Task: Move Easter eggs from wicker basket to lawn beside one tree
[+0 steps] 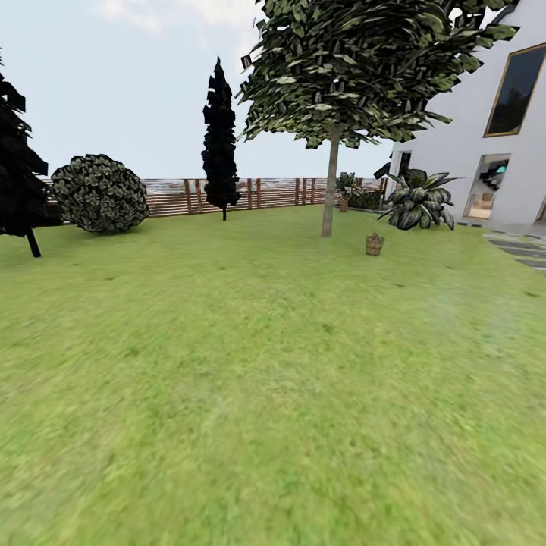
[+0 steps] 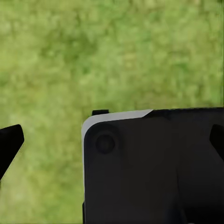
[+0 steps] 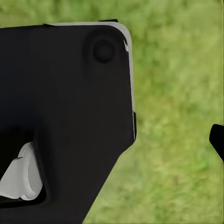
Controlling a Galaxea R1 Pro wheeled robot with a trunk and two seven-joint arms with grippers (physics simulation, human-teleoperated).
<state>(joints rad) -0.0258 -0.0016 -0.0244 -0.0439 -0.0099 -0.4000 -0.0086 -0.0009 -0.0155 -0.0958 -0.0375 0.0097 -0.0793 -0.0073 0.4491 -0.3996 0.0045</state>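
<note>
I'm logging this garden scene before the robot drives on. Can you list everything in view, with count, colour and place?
lawn: one, mottled green, fills the foreground
tree: one, pale trunk, green canopy, right of centre
wicker basket: one, tan-brown, on the grass just right of the trunk; contents too small to tell
cypress-like trees: two, near black, one at the fence, one at the left edge
round shrub: one, dark green, left by the fence
fence: one, brown slats, along the back
broad-leaved plant: one, dark green, by the house
house: one, white, right
stepping stones: grey, far right
left end effector: dark fingers spread over grass
right end effector: one dark fingertip over grass
</note>
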